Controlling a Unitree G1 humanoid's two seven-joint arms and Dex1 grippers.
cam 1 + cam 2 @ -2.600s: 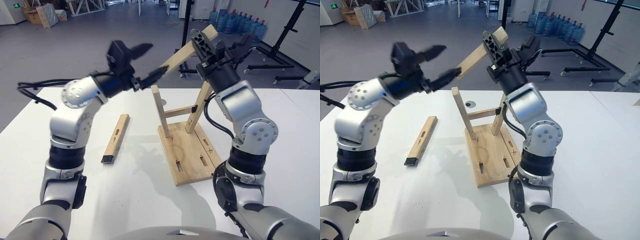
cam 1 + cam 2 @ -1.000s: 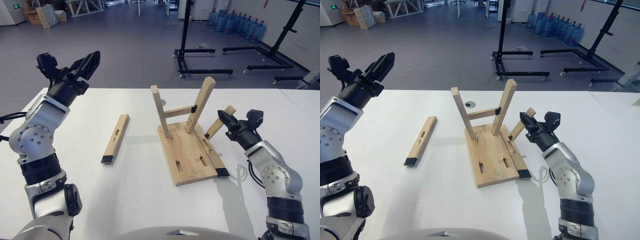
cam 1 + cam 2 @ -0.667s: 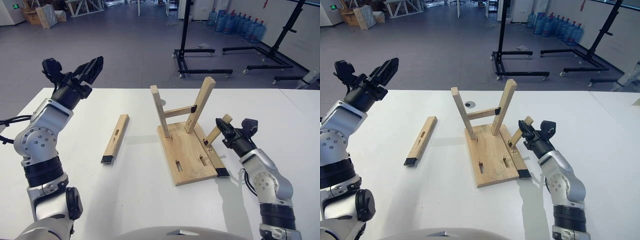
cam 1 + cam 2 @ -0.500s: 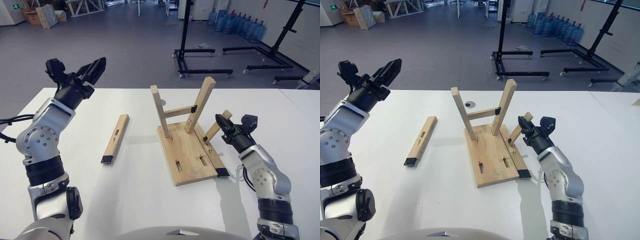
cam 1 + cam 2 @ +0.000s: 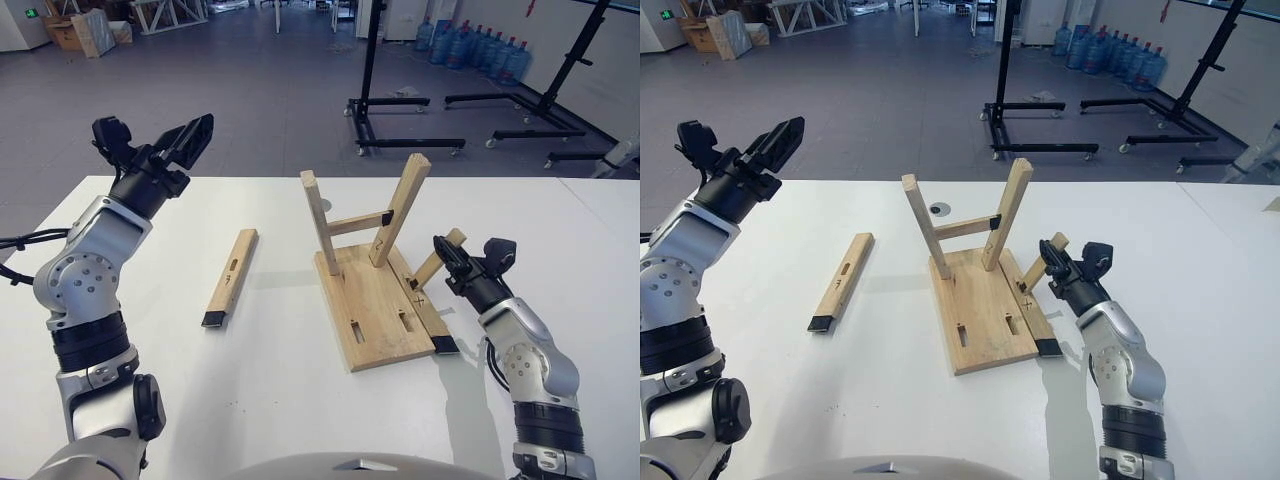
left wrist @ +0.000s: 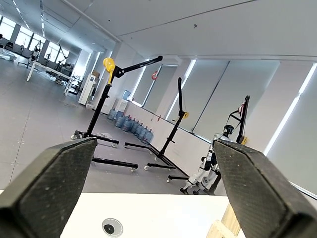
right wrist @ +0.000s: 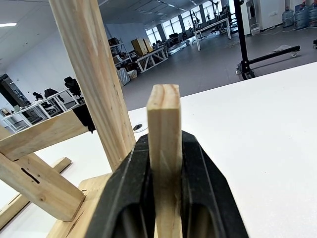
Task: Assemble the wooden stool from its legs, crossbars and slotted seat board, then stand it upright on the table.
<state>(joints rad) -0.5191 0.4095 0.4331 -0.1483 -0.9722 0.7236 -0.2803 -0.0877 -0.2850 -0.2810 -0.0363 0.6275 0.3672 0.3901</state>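
Lying flat at the centre of the head views, the pale rectangular wooden seat board [image 5: 375, 312] rests on the white table [image 5: 290, 385] with its dark slots facing up. Two light wooden legs stand on its far end, one [image 5: 320, 222] leaning left and the other [image 5: 400, 208] leaning right. A short wooden crossbar [image 5: 355, 223] with a black end joins them partway up. A flat wooden bar [image 5: 432, 322] with a black-capped near end lies touching the board's right edge.

Just right of the board, the right gripper [image 5: 450, 262] is clamped on a slanted wooden bar [image 5: 428, 268]. Its lower end meets the flat bar beside the board and its upper end points to the upper right. In the right wrist view the black fingers [image 7: 131, 183] press both faces of this bar.

Left of centre, well apart from the board, a loose wooden leg [image 5: 231, 277] with a slot and a black near end lies flat on the table.

In the upper left the left gripper [image 5: 195, 135] hangs in the air with its fingers spread wide, holding nothing
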